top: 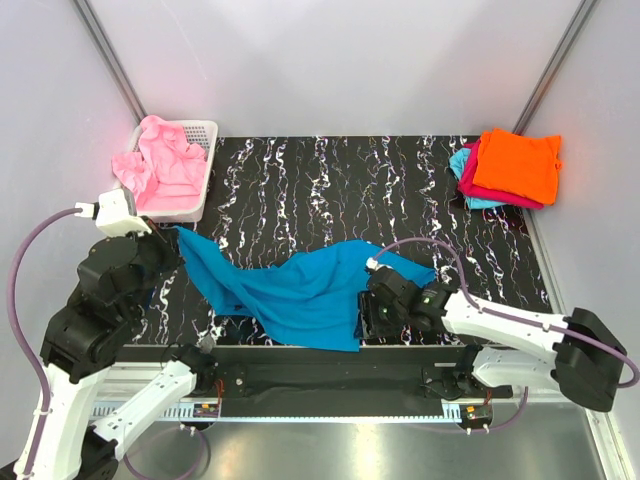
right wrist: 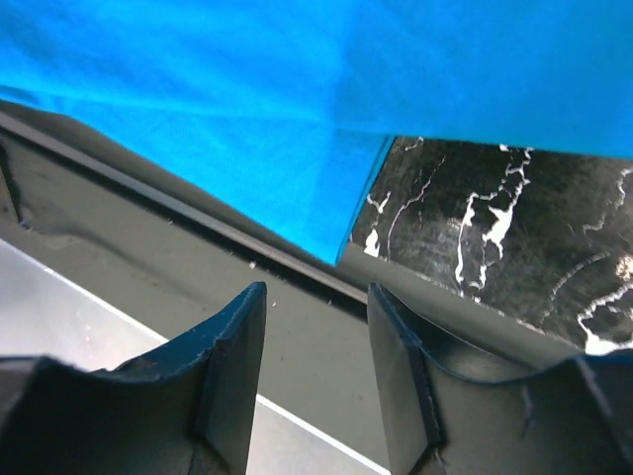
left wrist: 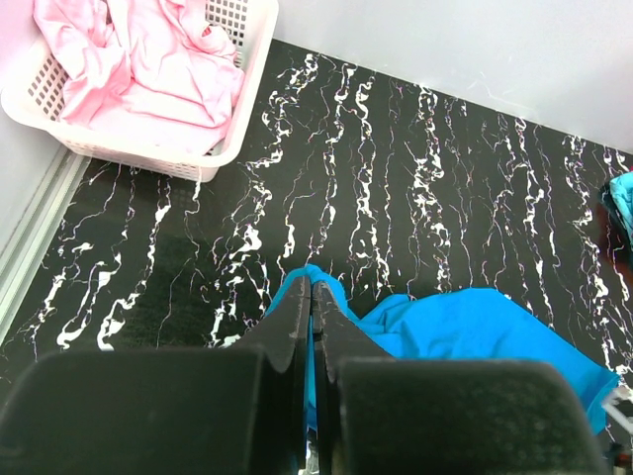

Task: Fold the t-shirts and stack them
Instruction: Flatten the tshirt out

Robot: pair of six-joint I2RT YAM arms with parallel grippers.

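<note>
The left pincer is clenched on a corner of the teal-blue t-shirt, which spreads rumpled from its tips across to the right pincer. The right pincer stands parted and empty, and just beyond its tips the shirt's near hem laps over the front edge of the black marbled table. Open tabletop stretches ahead of both. The white basket of pink shirts sits ahead-left of the left pincer, and the orange-topped stack lies far ahead-right of the right one.
</note>
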